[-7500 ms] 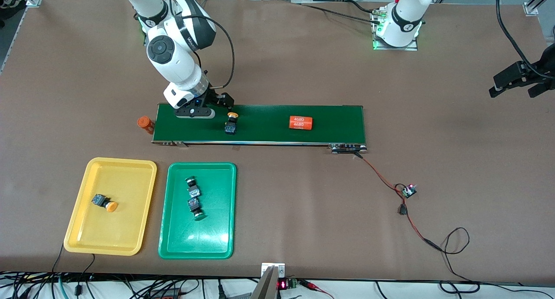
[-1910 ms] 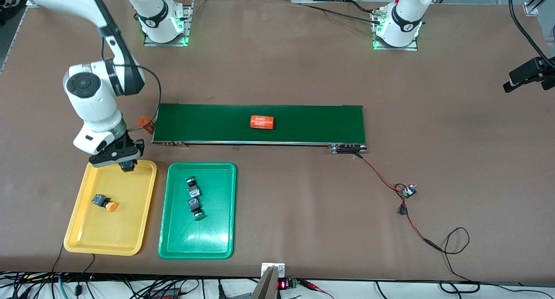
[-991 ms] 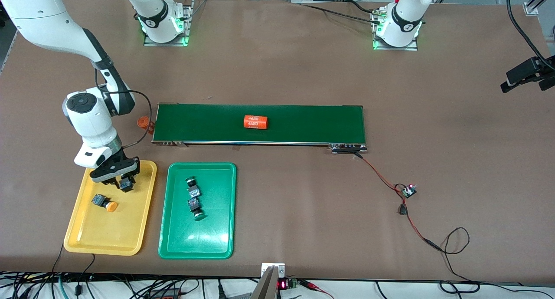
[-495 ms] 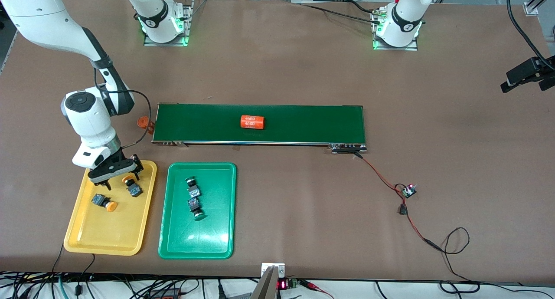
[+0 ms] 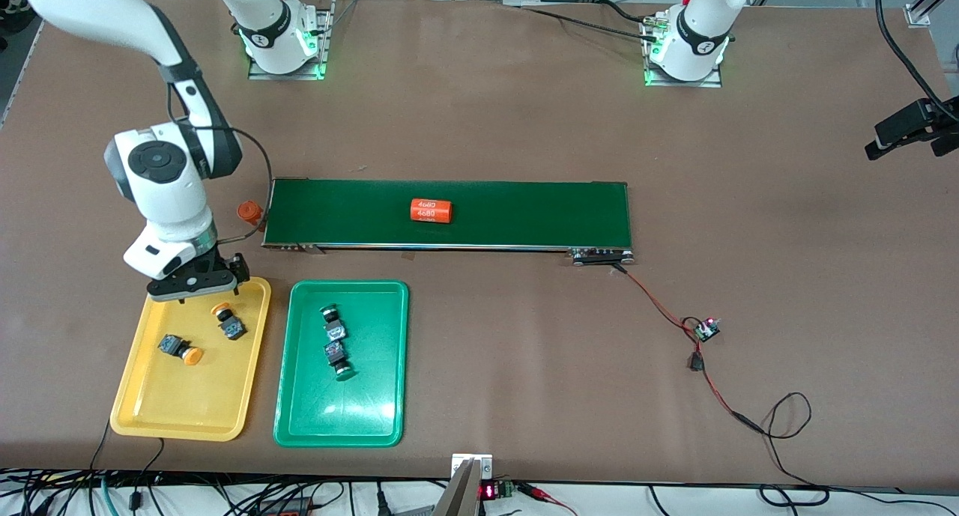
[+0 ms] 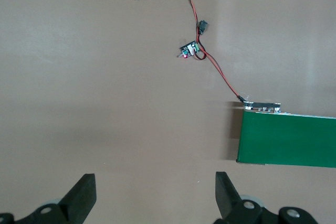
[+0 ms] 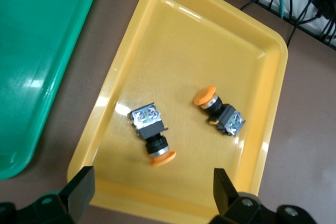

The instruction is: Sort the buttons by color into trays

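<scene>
Two yellow-capped buttons lie in the yellow tray (image 5: 150,404): one (image 5: 228,322) at the end of the tray nearer the conveyor, the other (image 5: 180,349) a little nearer the front camera and toward the right arm's end of the table, the pair apart, both tipped on their sides. Next door, in the green tray (image 5: 300,419), the two green buttons (image 5: 336,343) lie end to end in a line. Four buttons, all in matching colours — by the look of it, the sort is done!

The right gripper (image 5: 193,285) hangs over the conveyor-side rim of the yellow tray, jaws spread wide and empty; its wrist view looks straight down on both yellow buttons. The left gripper (image 6: 155,203) waits over bare table by the conveyor's left-arm end, fingers apart, nothing between them.

On the green conveyor belt (image 5: 524,213) rides only an orange cylinder marked 4680 (image 5: 431,210); another orange cylinder (image 5: 249,213) sits off the belt's end. Neither is a button. Next call: lift clear and leave those alone.
</scene>
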Robot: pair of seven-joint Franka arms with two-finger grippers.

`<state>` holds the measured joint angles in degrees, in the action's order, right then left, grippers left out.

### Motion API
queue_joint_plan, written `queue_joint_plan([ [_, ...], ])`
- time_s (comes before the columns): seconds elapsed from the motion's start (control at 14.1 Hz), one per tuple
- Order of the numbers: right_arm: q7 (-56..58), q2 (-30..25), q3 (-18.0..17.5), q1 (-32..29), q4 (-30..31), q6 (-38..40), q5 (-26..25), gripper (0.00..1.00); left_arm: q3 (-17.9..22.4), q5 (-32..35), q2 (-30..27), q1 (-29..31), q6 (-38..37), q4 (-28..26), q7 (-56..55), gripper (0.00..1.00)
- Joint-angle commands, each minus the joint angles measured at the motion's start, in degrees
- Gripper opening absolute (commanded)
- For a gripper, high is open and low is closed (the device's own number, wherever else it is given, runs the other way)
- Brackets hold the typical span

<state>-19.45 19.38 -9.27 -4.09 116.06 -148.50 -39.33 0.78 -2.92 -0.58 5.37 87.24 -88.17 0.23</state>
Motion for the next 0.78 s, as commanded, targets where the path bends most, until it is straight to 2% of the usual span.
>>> queue_joint_plan([
  [0.0, -1.03, -6.97, -0.75, 2.40, 2.86, 8.35, 11.32, 1.00, -0.17, 0.81, -0.12, 0.08, -0.06, 0.28, -0.06, 1.00],
  [0.07, -0.94, -8.82, -0.75, 3.72, 2.34, 12.49, 16.52, 1.00, -0.25, 0.81, -0.21, 0.08, -0.14, 0.28, -0.06, 1.00],
  [0.28, -0.76, -14.62, -1.71, 4.53, 1.81, 20.76, 23.32, 1.00, -0.25, 0.37, -0.29, 0.08, -0.23, 0.28, -0.06, 1.00],
  [0.5, -0.33, -17.44, -2.50, 3.83, -3.19, 32.09, 33.07, 1.00, -0.69, 0.63, -0.29, -0.71, 0.03, 0.55, 0.03, 1.00],
  [0.71, 1.86, -21.92, -2.94, 0.67, -4.96, 38.97, 36.07, 1.00, -1.75, 0.81, -0.38, -0.53, -0.05, 0.63, 0.03, 1.00],
])
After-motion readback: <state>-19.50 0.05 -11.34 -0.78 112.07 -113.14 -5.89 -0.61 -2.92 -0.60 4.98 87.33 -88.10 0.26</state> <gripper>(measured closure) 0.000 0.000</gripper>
